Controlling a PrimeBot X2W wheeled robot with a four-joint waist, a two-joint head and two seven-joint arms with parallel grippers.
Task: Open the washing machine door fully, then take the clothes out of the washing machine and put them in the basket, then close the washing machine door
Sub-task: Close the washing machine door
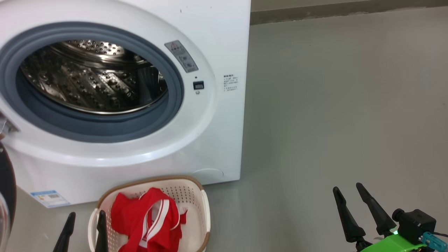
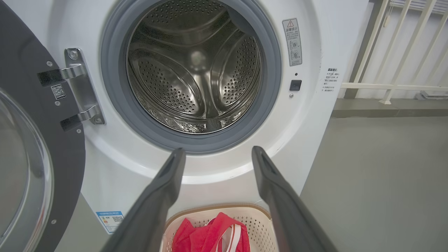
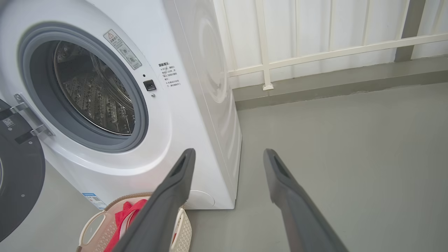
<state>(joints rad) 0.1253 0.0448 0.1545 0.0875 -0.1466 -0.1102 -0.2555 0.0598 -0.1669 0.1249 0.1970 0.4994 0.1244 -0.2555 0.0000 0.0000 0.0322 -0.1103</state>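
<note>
The white washing machine [image 1: 217, 42] stands open, and its steel drum [image 2: 194, 66] holds nothing. Its black-rimmed door [image 2: 38, 150] is swung wide to the left on a metal hinge [image 2: 78, 87]. The red clothes [image 1: 148, 220] with white stripes lie in the cream basket [image 1: 196, 196] on the floor right before the machine. My left gripper [image 1: 85, 218] is open above the basket's left side, its fingers [image 2: 164, 185] pointing toward the drum mouth, nothing between them. Over bare floor to the right of the machine, my right gripper [image 1: 348, 192] hangs open and empty too.
Grey floor [image 1: 332, 105] stretches to the right of the machine. A white railing [image 3: 315, 52] and a low kerb run behind it. The open door [image 1: 7, 189] juts out at the far left, close to my left arm.
</note>
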